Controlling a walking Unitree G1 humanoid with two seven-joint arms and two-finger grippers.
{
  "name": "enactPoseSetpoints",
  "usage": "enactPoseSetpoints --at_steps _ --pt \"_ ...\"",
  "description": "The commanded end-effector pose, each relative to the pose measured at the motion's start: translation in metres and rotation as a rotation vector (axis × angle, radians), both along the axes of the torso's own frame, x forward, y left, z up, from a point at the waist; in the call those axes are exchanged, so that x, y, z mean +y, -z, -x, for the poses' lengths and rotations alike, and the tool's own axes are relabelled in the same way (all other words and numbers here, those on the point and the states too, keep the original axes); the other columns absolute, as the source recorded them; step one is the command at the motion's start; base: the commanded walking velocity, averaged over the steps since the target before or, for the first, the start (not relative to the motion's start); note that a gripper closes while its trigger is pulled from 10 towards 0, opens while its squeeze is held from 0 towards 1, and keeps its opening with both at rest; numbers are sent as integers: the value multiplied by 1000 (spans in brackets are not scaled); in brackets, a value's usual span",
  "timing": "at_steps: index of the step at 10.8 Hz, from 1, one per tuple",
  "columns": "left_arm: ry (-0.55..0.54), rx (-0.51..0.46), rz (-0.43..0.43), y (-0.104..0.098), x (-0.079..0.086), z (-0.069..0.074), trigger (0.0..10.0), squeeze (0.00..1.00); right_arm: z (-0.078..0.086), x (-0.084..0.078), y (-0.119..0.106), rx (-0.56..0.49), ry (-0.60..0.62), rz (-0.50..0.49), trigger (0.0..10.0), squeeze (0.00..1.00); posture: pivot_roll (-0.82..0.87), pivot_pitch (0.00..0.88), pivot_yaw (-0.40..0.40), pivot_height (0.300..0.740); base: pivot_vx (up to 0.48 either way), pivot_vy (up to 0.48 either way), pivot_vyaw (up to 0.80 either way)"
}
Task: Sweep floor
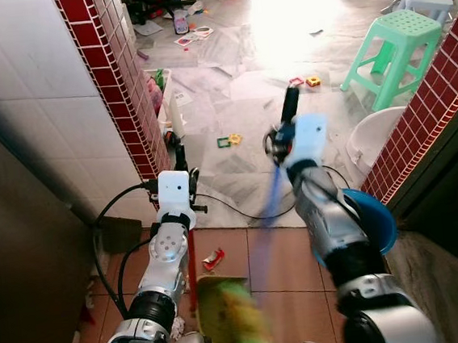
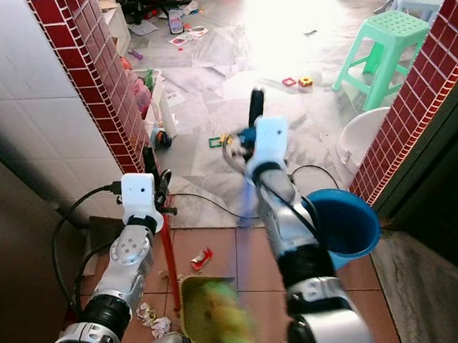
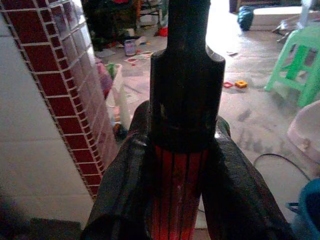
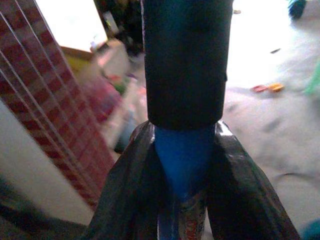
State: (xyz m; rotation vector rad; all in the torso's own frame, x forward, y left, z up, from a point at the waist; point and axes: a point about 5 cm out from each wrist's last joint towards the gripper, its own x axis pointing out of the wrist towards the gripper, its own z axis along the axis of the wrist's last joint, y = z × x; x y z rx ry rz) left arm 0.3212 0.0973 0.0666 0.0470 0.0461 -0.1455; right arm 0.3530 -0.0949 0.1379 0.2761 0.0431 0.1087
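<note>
Blurred yellow-green broom bristles (image 1: 239,320) lie lowest in the head views, over the brown tiled floor (image 1: 278,256) between the two silver arms, beside a yellowish dustpan (image 2: 201,316). Left gripper (image 1: 178,162) is raised in front of the red-tiled pillar (image 1: 118,77); its fingers (image 3: 122,180) are clamped on a red handle (image 3: 177,195) with a black cap at its end, and the red shaft runs down to the dustpan. Right gripper (image 1: 288,125) is raised higher and further forward; its fingers (image 4: 127,185) are clamped on a blue handle (image 4: 182,160) just below a black grip, and the blue shaft slants down and back toward the bristles. Small litter lies on the brown tiles: a red-and-white wrapper (image 1: 213,259) near the dustpan and crumpled white scraps (image 2: 152,318) beside the left arm. Black cable (image 1: 233,212) crosses the floor between the arms. Blue bucket (image 2: 344,224) sits just beside the right arm, against a second red-tiled wall (image 1: 433,95), with a white basin (image 1: 372,137) beyond it. Further out, the pale floor carries small coloured toy pieces (image 1: 229,141), scattered papers (image 1: 193,37) and a green plastic stool (image 1: 391,46). Left of the pillar is a white tiled wall (image 1: 27,102).
</note>
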Motion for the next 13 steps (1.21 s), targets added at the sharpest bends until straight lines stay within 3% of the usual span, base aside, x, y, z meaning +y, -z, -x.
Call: enactPoseSetpoints --at_steps 1,2,4,5,7,9,11,13 --pt "24 16 25 0 -6 -1 10000 0 -5 6 -26 -81 -19 -128 10000 0 -105 12 46 740 0 0 0" --pt "26 19 32 -1 -6 -3 10000 0 -7 6 -39 -116 -23 -167 10000 0 -107 9 49 740 0 0 0" --pt "21 24 45 0 -6 -3 10000 0 -9 1 -52 -187 -37 -104 10000 0 -110 6 52 740 0 0 0" --pt "8 15 61 -4 -3 -5 10000 0 -10 -8 -60 -259 -44 24 10000 0 -112 4 53 740 0 0 0" --pt "-26 -35 89 -20 11 -15 10000 0 -8 -38 -54 -333 43 347 10000 0 -107 0 61 740 0 0 0" --pt "-68 -119 123 -43 27 -19 10000 0 2 -58 -42 -342 105 394 10000 0 -109 0 73 740 0 0 0" --pt "-75 -165 145 -56 32 -20 10000 0 9 -54 -25 -292 105 387 10000 0 -113 0 78 740 0 0 0" --pt "-91 -308 144 -98 41 -24 10000 0 17 -48 1 -213 91 422 10000 0 -112 0 73 740 0 0 0"
